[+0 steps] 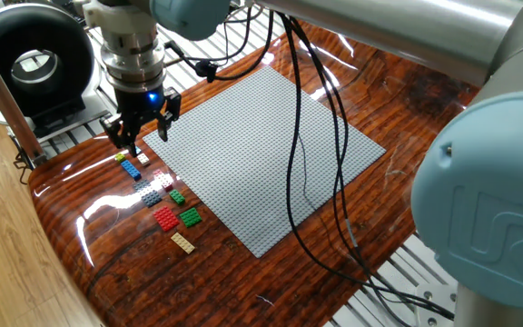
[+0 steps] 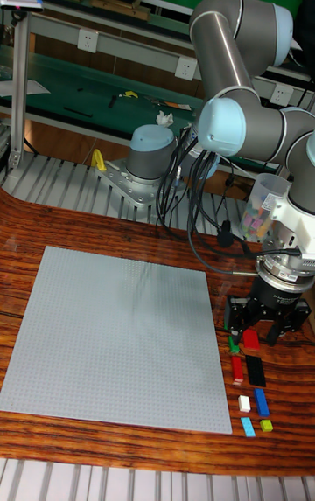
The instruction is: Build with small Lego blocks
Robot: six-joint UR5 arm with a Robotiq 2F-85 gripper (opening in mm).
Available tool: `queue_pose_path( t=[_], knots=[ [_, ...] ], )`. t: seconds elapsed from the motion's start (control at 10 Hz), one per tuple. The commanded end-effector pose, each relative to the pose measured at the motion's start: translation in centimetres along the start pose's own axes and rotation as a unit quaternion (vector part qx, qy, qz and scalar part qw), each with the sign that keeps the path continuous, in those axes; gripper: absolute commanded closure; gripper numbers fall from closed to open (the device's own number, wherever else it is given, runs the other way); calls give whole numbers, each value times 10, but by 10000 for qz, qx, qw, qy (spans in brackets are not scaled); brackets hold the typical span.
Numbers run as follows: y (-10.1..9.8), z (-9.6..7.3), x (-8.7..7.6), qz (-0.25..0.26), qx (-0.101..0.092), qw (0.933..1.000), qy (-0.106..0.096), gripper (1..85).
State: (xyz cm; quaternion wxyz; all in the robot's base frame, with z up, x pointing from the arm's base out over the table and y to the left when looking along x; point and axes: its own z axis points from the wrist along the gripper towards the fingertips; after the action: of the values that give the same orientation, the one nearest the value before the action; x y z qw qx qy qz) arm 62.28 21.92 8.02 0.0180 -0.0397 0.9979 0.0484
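Picking looked to be the step in hand: no brick stood on the grey baseplate (image 1: 261,154) yet, and the gripper (image 1: 131,145) hung low over the far end of the small Lego blocks (image 1: 162,202), which lay in a loose cluster on the wooden table (image 1: 107,245) just beside the baseplate's edge. From the fixed view the cluster ran from a yellow-green piece (image 1: 121,157) and a blue brick (image 1: 132,169) near the fingertips, through white and grey bits, to two green plates (image 1: 190,216), a red plate (image 1: 165,218) and a tan plate (image 1: 182,242) at the near end. The fingers pointed straight down, the wrist vertical above them, the upper arm crossing overhead with cables trailing over the baseplate. The jaws seemed set wide apart, but whether they pinched anything I could not tell; in the tall fixed view the tips (image 2: 258,337) sat right at a red brick (image 2: 251,339), touching or just above it. By my judgement the next move called for a clean close on one brick alone, without nudging its neighbours, then a lift and a carry over to the baseplate.
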Motion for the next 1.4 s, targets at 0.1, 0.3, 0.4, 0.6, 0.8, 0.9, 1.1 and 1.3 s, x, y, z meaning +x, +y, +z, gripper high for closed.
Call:
queue_pose_path(
  t=[0.1,0.3,0.4,0.6,0.8,0.9,1.1,1.3],
  knots=[
    [5,0,-3,128,-105,9998,-88,250],
    [8,6,8,293,-28,9995,-137,250],
    [9,9,11,317,-47,9993,-215,250],
    [3,5,9,346,-22,9990,-275,247],
    [1,5,17,375,23,9992,-105,247],
    [-2,5,18,373,84,9992,-79,247],
    [-6,4,18,370,153,9992,-91,247],
    [-4,13,11,379,101,9991,-140,247]
  ],
)
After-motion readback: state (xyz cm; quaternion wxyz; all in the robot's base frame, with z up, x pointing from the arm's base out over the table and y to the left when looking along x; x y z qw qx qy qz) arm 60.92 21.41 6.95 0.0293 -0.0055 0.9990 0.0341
